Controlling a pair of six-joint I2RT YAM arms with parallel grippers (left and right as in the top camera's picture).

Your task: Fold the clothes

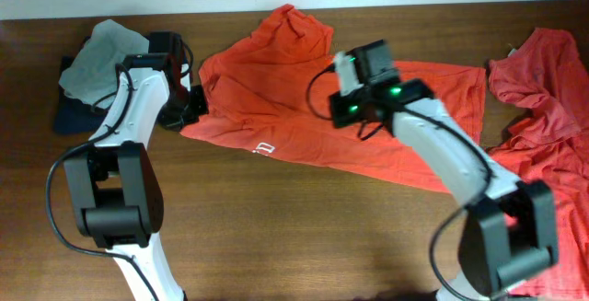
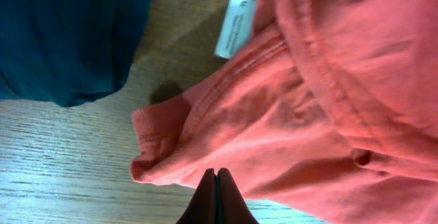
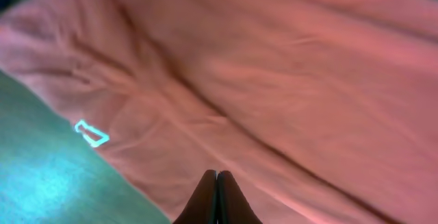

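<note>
An orange-red T-shirt (image 1: 304, 98) lies spread and creased across the middle of the table, with a small white logo (image 1: 262, 147) near its front hem. My left gripper (image 1: 189, 106) is at the shirt's left edge. In the left wrist view it (image 2: 216, 172) is shut, its tips over the ribbed sleeve hem (image 2: 161, 142), and no cloth shows between the fingers. My right gripper (image 1: 354, 82) hangs over the shirt's middle. It (image 3: 217, 173) is shut as well, over smooth fabric (image 3: 274, 80) with the logo (image 3: 91, 133) to its left.
A second coral shirt (image 1: 543, 108) lies bunched at the table's right end. A grey cloth (image 1: 101, 48) rests on a navy one (image 1: 69, 112) at the back left, close to my left arm. The navy cloth (image 2: 68, 32) and a white label (image 2: 234, 25) lie beside the sleeve.
</note>
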